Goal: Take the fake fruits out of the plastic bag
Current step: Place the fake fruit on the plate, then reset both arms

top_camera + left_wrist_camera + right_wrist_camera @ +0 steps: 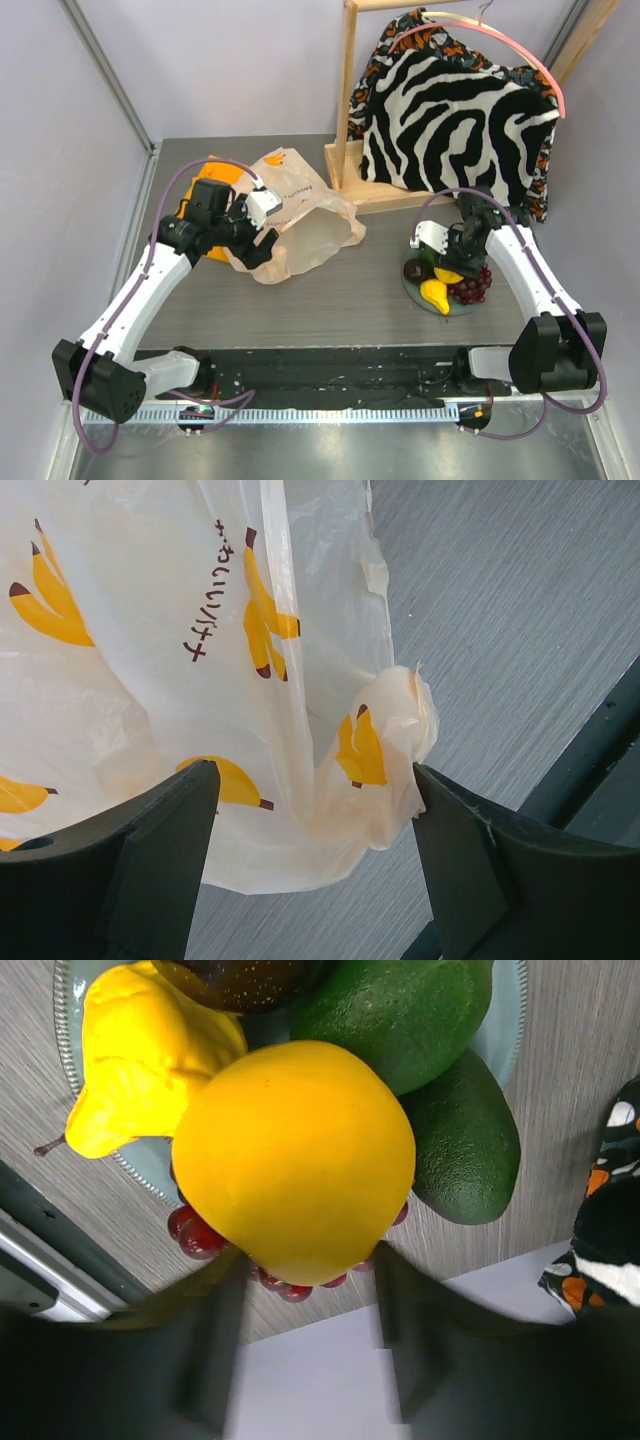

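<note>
The plastic bag (300, 215), beige-white with banana prints, lies crumpled at the left middle of the table. My left gripper (265, 248) is open at its near edge. In the left wrist view the gripper (312, 770) straddles a hanging fold of the bag (375, 760). My right gripper (452, 260) hovers over a plate (455, 310) of fruits. In the right wrist view its blurred fingers (225, 1310) stand apart beside the low end of the yellow lemon (295, 1155), which rests on the pile. Pear (140, 1060), avocado (400, 1010), maroon fruit (240, 980) and grapes (195, 1235) lie beneath.
A folded orange cloth (215, 175) lies behind the left arm. A wooden rack (345, 120) with a zebra-patterned garment (450, 110) stands at the back right. Walls close in on both sides. A black rail (340, 370) runs along the near edge.
</note>
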Robot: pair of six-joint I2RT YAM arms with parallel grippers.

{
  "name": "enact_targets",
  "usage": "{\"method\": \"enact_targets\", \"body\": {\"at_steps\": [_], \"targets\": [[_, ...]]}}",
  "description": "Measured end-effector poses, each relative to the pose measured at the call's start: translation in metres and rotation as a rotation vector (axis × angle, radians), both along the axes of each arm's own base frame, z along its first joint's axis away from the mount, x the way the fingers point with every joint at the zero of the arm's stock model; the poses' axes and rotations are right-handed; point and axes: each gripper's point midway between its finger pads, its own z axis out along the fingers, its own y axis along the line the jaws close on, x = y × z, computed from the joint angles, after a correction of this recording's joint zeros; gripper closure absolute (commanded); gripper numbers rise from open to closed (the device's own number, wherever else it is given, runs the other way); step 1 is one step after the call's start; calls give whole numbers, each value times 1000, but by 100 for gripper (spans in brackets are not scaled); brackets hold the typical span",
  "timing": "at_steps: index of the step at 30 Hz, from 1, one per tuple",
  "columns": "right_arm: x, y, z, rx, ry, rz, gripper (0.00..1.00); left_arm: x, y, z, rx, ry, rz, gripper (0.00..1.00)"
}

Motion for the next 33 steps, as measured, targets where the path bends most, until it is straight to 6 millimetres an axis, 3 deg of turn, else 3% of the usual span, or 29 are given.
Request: {"method": "enact_targets", "body": {"at_steps": [2,3,9,12,14,16,19,23,26,30,33], "targets": [[0,0,0,2,-3,-9,25,0,0,0,0,0,0,14],[1,0,1,4,-8,-10,23,0,0,0,0,0,0,1],[-3,6,23,42,-61,-19,21,0,0,0,1,0,2,0],[7,16,61,106,-143,-47,17,1,1,1,0,-2,3,0],[19,23,93,170,-241,-92,1,1,0,8,-6,-6,5,0],[28,30,119,240,-337,-156,1,4,-2,23,-24,-32,6,0],[33,38,141,354,-430,-282,0,12,-6,58,-74,-95,33,0],[44,48,151,496,-490,-490,0,28,2,106,-143,-199,153,0],[52,48,149,566,-506,-663,0,41,23,122,-166,-244,299,0],[55,36,141,566,-518,-847,0,49,53,117,-145,-249,481,0],[49,22,125,512,-531,-933,0,44,78,96,-128,-222,610,0]]}}
